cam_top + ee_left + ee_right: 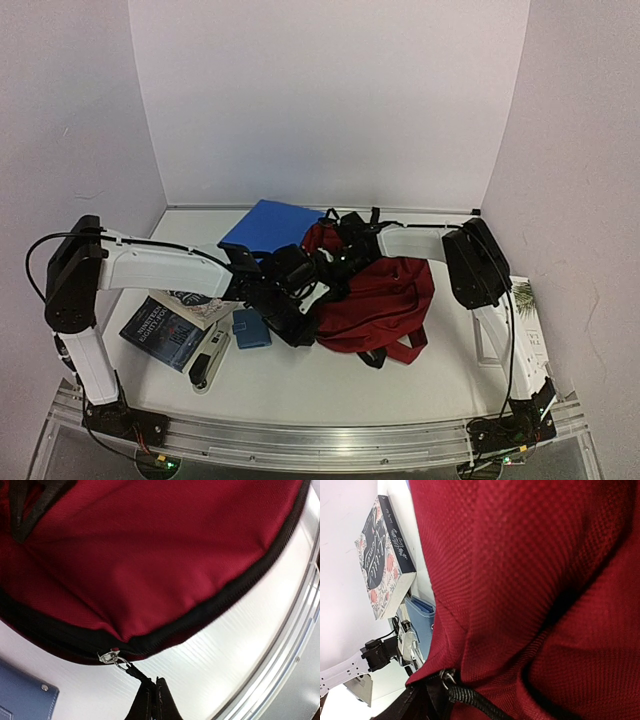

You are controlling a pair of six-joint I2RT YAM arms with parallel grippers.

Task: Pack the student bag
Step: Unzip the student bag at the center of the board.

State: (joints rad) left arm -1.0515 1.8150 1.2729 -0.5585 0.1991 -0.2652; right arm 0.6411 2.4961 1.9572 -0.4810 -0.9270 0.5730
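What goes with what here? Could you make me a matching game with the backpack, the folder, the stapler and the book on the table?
Things:
1. student bag
2. folder
3. stapler
4. book

Descriptions:
A. plain blue, at the far side
B. black and white, nearest the front edge
C. dark red, in the middle
D. dark cover with white lettering, on the left

Pairs: 1-C, 2-A, 3-B, 4-D

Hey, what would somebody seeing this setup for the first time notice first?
The dark red student bag lies just right of the middle of the table, with the left gripper apparently pinching its zipper pull. Behind it lies a bright blue folder; to its left, books, a stapler and a small blue case.
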